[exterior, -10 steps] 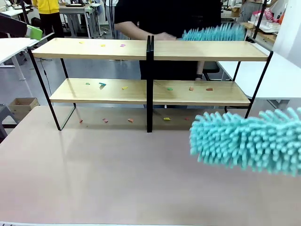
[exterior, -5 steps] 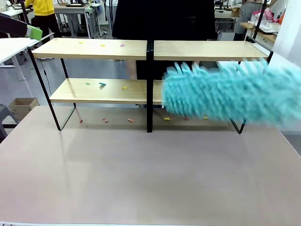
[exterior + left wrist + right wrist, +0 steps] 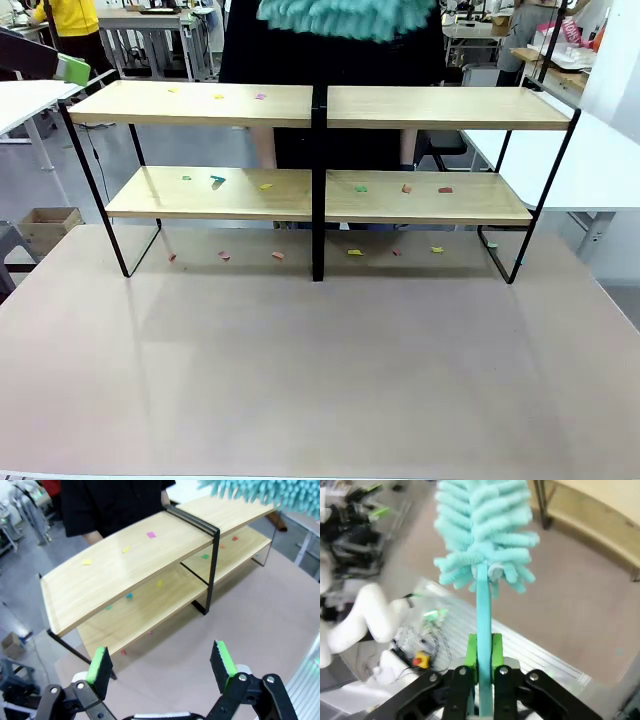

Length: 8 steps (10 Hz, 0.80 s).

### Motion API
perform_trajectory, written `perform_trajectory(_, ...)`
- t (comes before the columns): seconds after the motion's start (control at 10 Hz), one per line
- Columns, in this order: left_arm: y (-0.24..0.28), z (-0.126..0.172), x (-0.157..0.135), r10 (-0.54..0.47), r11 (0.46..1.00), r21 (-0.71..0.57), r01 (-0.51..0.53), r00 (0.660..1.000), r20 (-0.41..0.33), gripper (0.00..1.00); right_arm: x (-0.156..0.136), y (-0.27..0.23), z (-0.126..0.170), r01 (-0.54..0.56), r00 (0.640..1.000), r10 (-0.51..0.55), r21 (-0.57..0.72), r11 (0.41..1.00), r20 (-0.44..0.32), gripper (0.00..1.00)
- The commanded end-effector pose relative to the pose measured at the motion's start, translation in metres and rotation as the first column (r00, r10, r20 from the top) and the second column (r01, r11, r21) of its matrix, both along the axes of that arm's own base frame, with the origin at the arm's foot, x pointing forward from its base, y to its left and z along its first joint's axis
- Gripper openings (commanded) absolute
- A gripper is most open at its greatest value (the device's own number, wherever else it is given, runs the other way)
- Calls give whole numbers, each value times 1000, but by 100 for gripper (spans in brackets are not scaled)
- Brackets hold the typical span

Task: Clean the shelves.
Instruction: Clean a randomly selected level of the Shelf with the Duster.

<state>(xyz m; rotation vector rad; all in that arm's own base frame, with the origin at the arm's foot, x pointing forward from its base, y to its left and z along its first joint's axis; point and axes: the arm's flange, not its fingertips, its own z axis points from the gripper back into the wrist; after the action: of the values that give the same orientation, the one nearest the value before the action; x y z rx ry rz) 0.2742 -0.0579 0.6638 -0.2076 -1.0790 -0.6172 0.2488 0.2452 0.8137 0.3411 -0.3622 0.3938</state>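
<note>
Shelves stand along the table's far edge, central black post about mid-edge. A person in black is right behind them. Coloured paper scraps are scattered on the top left board, both lower boards and the table strip under the rack. Right gripper is clamped on the thin handle of a teal duster, fluffy head held off the table. In the front view the head is a blur above the top boards. Left gripper hovers over the table facing the shelves, jaws spread wide, nothing between them.
</note>
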Motion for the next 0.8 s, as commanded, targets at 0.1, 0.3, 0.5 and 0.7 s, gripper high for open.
perform_trajectory(0.1,2,-1,0,-12,1000,-2,12,1000,2,100,0,0,0,0,1000,0,0,1000,0,12)
perform_trajectory(0.3,2,-1,0,-12,1000,-2,12,1000,2,100,41,46,-1,180,984,-179,52,982,-28,12)
perform_trajectory(0.5,2,-1,0,-12,1000,-2,12,1000,2,100,86,84,-10,288,958,-287,76,955,-20,12)
perform_trajectory(0.7,2,-1,0,-12,1000,-2,12,1000,2,100,107,122,-27,445,895,-446,33,895,21,12)
